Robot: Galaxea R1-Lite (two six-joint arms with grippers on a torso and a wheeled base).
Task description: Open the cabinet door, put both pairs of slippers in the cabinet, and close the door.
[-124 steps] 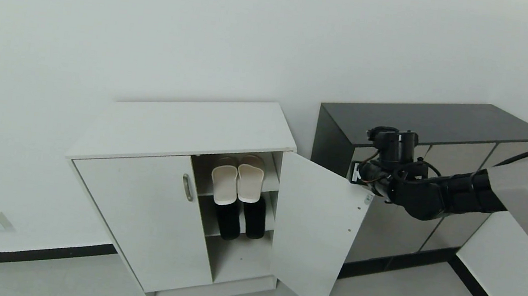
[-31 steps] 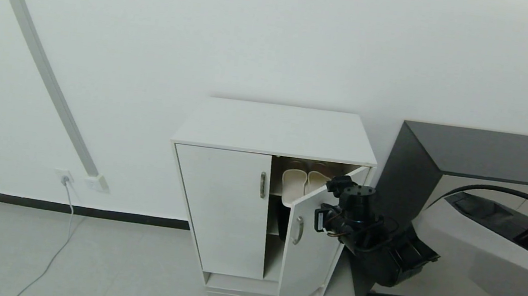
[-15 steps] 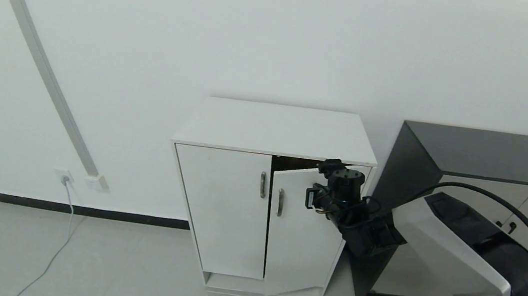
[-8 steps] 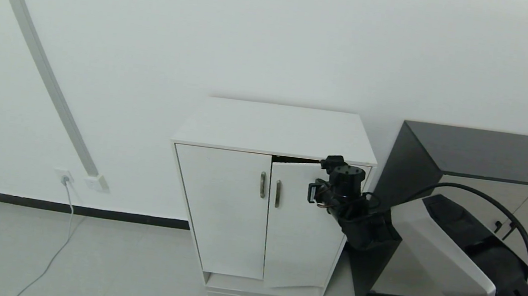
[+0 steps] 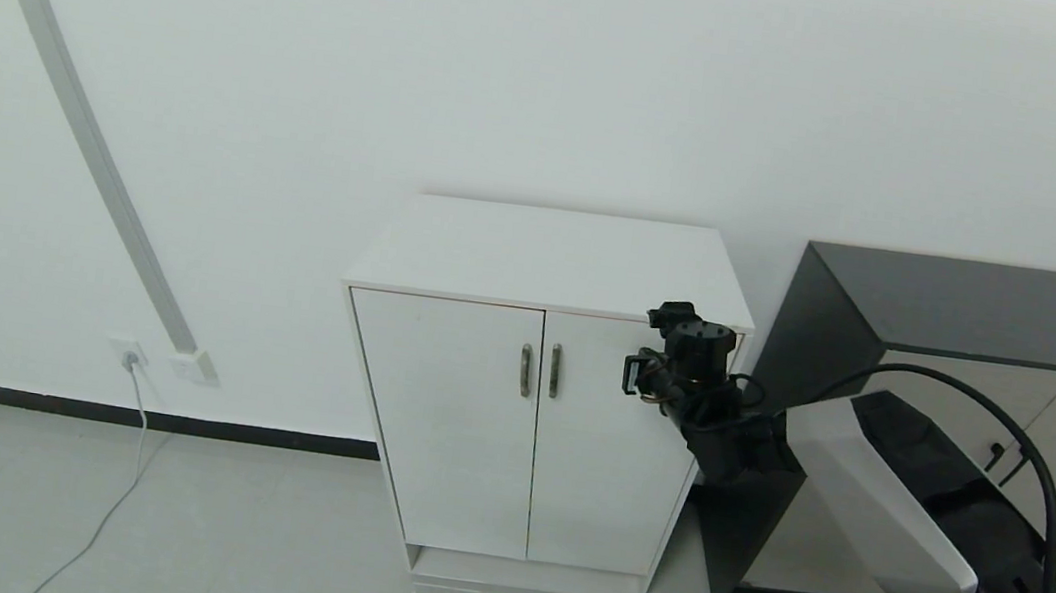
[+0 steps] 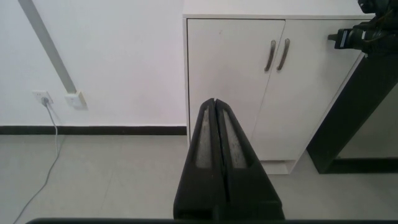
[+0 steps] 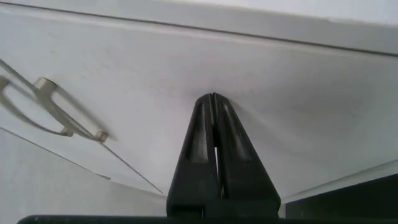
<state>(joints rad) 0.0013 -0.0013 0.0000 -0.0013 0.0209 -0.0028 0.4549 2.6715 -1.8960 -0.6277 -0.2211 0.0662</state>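
Closest to me, the left gripper (image 6: 214,102) hangs above the floor (image 5: 186,537), well short of the cabinet (image 5: 543,258). Its fingers are pressed flat together on nothing and point at 12 o'clock toward the doors. Farther in, the right gripper (image 7: 213,98), also pinched together and empty, touches its tip to the face of the right door (image 5: 610,448), up near that door's 1 o'clock corner. This door lies flush with the left door (image 5: 443,417), the two handles (image 5: 554,370) side by side at the seam. The white cabinet stands against the wall, with a dark sideboard (image 5: 980,307) just beside it at 3 o'clock and a wall socket (image 5: 126,354) with its cable (image 5: 127,464) at 9 o'clock.
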